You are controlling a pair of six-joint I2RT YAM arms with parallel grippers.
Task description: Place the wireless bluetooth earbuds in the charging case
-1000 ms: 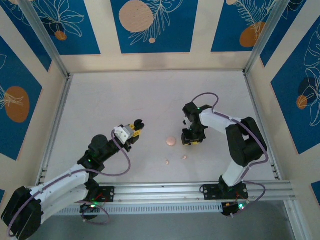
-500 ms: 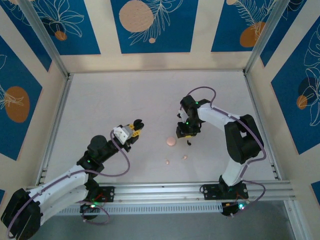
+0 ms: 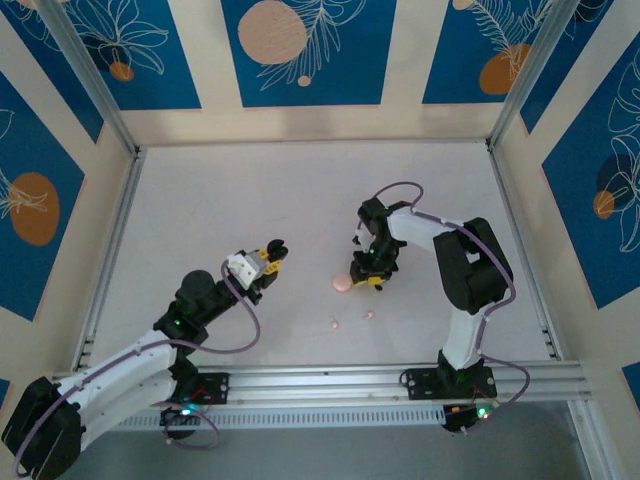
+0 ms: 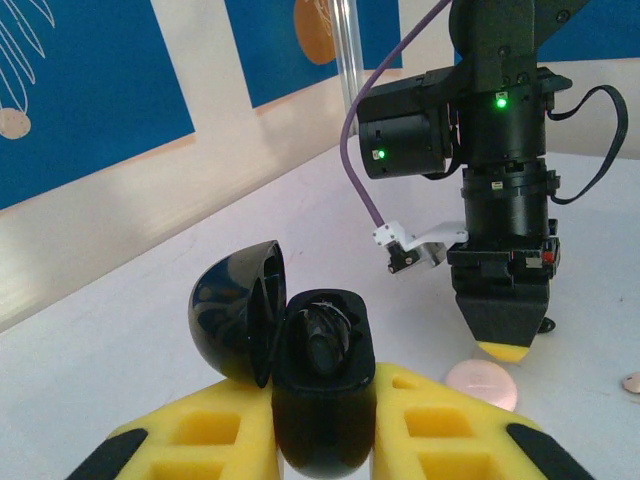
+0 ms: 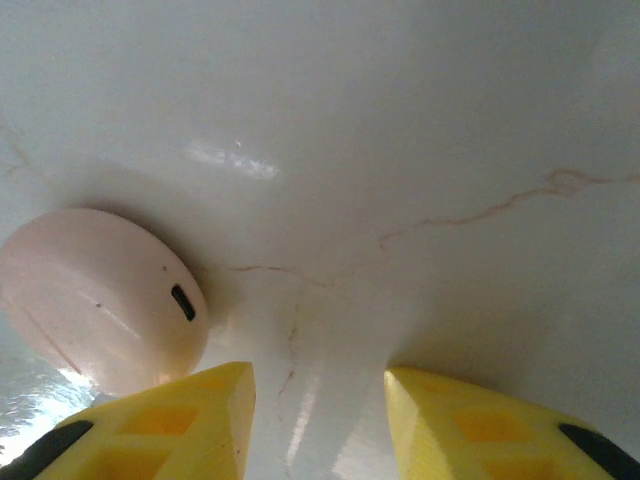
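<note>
Right fingers (image 5: 200, 420), spread and empty, have dropped to the worktop (image 5: 400, 120) beside the pink case (image 5: 95, 300); left fingers (image 4: 440, 430) pinch the open black charging case (image 4: 322, 390); earbuds (image 3: 334, 324) unpicked.

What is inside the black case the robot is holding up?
The black case is open, its lid swung left. Inside sits something dark and shiny, too murky to name. The yellow fingers of the left tool hide the case's lower sides.

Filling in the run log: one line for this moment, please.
left gripper: shut on open black case | right gripper: open, down beside pink case | two pink buds: loose on table
</note>
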